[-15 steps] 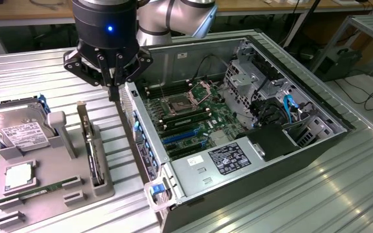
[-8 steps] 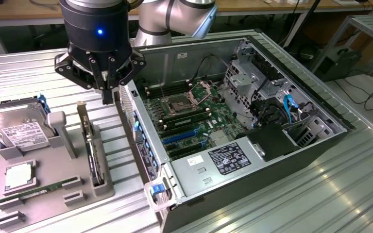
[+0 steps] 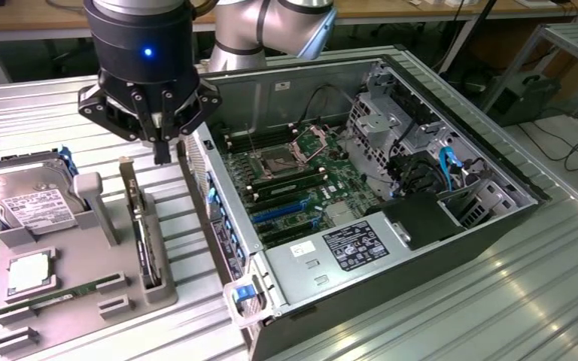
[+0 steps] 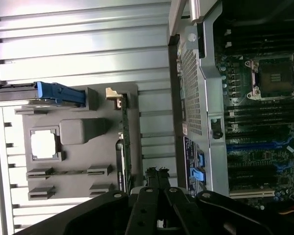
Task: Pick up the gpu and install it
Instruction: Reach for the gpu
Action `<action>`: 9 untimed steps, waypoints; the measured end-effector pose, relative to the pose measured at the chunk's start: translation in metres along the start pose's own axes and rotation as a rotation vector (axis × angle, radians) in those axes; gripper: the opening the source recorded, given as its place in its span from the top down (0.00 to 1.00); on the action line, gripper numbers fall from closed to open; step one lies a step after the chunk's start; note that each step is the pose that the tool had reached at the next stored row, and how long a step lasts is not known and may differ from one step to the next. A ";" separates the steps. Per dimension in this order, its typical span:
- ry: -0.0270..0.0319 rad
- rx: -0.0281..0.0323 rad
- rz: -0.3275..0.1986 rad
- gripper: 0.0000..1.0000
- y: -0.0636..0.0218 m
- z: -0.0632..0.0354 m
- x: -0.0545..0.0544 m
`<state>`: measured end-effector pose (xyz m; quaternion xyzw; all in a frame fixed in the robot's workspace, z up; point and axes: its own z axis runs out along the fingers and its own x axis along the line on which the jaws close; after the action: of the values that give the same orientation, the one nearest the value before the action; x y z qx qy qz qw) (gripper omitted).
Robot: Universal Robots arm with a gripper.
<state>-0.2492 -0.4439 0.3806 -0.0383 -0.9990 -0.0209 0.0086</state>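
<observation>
Above the parts tray: the gripper (image 3: pixel 160 154) hangs with fingers pressed together, holding nothing.
Step in hand: the approach for the pick; nothing is lifted yet.
The gpu (image 3: pixel 145 241): stands on edge in a slot of the grey tray (image 3: pixel 88 301), beside the open computer case (image 3: pixel 369 286), just below and forward of the fingertips.
Next move calls for: by this reading, opened fingers lined up along the card's thin upper edge.
</observation>
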 end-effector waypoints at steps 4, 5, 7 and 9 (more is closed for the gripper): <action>0.0000 0.0000 0.000 0.89 -0.0013 0.0005 0.003; 0.0000 0.0000 0.000 0.89 -0.0015 0.0005 0.004; 0.0000 0.0000 0.000 0.89 -0.0021 0.0007 0.005; 0.0000 0.0000 0.000 0.89 -0.0027 0.0009 0.006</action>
<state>-0.2559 -0.4460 0.3797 -0.0383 -0.9990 -0.0209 0.0086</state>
